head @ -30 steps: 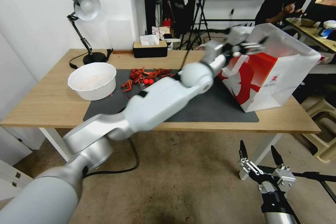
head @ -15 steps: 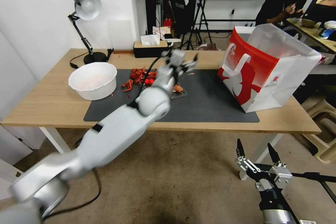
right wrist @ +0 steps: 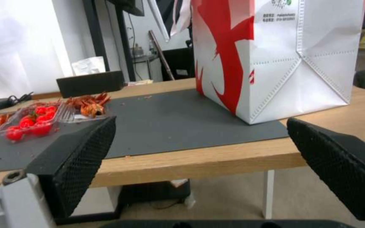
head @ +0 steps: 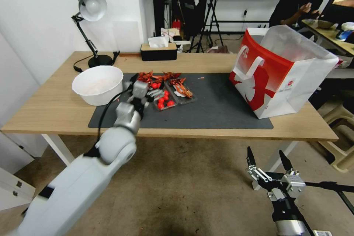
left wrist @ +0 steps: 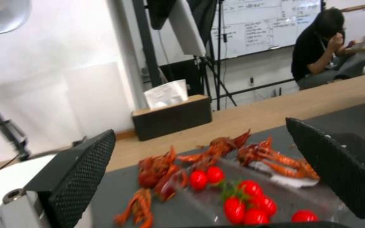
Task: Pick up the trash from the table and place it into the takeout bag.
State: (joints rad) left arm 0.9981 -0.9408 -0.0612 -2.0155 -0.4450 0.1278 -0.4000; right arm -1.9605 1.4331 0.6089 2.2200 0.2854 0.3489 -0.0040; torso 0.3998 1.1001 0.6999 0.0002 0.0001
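Trash lies on the dark mat [head: 221, 107] of the table [head: 55, 110]: red crayfish shells [head: 158, 77], a clear tray of cherry tomatoes [head: 165, 102] and a clear tray with crayfish [head: 183, 91]. My left gripper [head: 149, 90] hovers open just left of the tomato tray. In the left wrist view the left gripper [left wrist: 199, 126] has the tomatoes [left wrist: 244, 198] and shells [left wrist: 216, 152] between and beyond its spread fingers [left wrist: 81, 171]. The takeout bag [head: 284, 70] stands open at the mat's right end. My right gripper [head: 264, 152] hangs open in front of the table's front edge, facing the takeout bag [right wrist: 275, 57].
A white bowl [head: 97, 84] sits on the left of the table, with a desk lamp [head: 90, 7] and a black tissue box [head: 158, 51] behind it. Bare mat lies between the trays and the bag. A stool [head: 341, 147] stands right of the table.
My left arm has swung from over the bag's opening back to the left and down to the tomato tray, uncovering the trays. The right arm has barely moved.
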